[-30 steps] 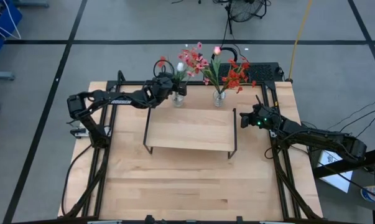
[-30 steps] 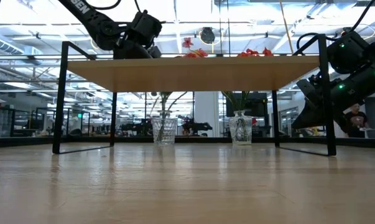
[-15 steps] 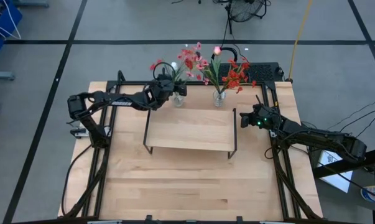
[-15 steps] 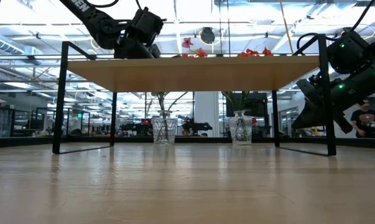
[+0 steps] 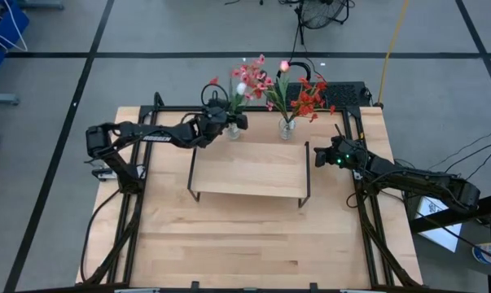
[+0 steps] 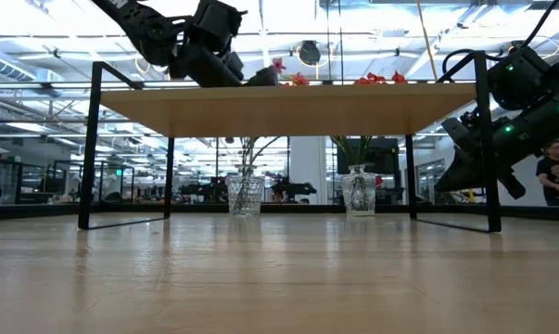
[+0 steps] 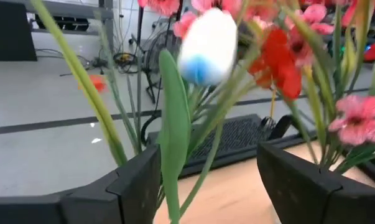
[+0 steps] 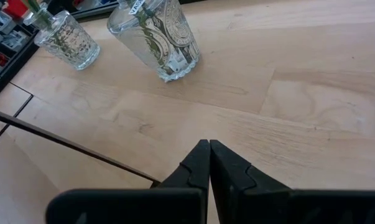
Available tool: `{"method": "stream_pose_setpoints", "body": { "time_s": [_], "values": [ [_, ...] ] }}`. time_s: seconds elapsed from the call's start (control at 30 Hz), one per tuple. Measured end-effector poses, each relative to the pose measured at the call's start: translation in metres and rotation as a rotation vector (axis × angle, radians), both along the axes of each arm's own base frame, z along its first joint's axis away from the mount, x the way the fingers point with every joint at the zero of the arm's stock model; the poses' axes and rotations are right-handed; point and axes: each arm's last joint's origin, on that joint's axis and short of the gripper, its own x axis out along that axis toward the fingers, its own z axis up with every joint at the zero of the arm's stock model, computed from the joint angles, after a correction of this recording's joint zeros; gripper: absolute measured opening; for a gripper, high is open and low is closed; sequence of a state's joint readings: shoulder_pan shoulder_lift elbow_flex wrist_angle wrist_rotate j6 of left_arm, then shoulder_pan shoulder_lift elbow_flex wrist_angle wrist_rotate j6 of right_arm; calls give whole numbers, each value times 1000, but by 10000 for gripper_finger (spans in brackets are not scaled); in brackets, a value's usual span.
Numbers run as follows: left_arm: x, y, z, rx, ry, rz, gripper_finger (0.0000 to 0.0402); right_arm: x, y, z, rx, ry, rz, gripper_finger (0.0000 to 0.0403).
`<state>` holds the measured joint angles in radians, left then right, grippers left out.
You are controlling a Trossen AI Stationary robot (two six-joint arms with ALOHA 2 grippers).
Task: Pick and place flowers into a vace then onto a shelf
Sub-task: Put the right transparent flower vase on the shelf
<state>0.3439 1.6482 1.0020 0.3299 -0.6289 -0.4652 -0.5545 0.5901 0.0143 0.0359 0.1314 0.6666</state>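
Observation:
Two clear glass vases stand on the table behind the shelf (image 5: 249,169). The left vase (image 5: 233,131) holds flowers (image 5: 245,80) with pink and red blossoms and a white bud (image 7: 207,46). The right vase (image 5: 287,129) holds a red and pink bunch (image 5: 304,98). My left gripper (image 5: 235,120) hovers open at the left bunch, above the vase. Green stems and a leaf (image 7: 175,143) pass between its fingers in the left wrist view. My right gripper (image 5: 317,155) is shut and stands off the shelf's right end, low over the table.
The shelf's top (image 6: 288,107) rests on thin black end frames (image 6: 94,139). Both vases (image 6: 245,195) (image 6: 358,192) show beneath it in the low view. Bare wood lies on the table's near side (image 5: 245,244). A person (image 6: 557,176) is in the room behind.
My left gripper has opened around the left bunch's stems and risen a little, shifting slightly toward the table's right. The white bud and red blossoms of that bunch have swayed and settled a bit to the right. My right arm has kept still.

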Motion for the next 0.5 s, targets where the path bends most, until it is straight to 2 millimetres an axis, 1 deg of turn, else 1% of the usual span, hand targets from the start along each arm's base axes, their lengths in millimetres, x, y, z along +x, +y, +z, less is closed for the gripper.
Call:
{"method": "stream_pose_setpoints", "body": {
  "time_s": [0.13, 0.27, 0.37, 0.5],
  "values": [
    [2, -3, 2, -1, -31, -5, 260, 0, 0, 0, 0, 0, 0, 2],
    [2, -11, 12, 14, -69, -27, 262, 0, 0, 0, 1, -1, -1, 2],
    [-2, -16, 18, 14, -68, -37, 260, 0, 0, 0, 1, -1, -1, 2],
    [-9, -27, 40, 38, -134, -66, 255, 0, 0, 0, 2, 0, -1, 2]
  ]
}}
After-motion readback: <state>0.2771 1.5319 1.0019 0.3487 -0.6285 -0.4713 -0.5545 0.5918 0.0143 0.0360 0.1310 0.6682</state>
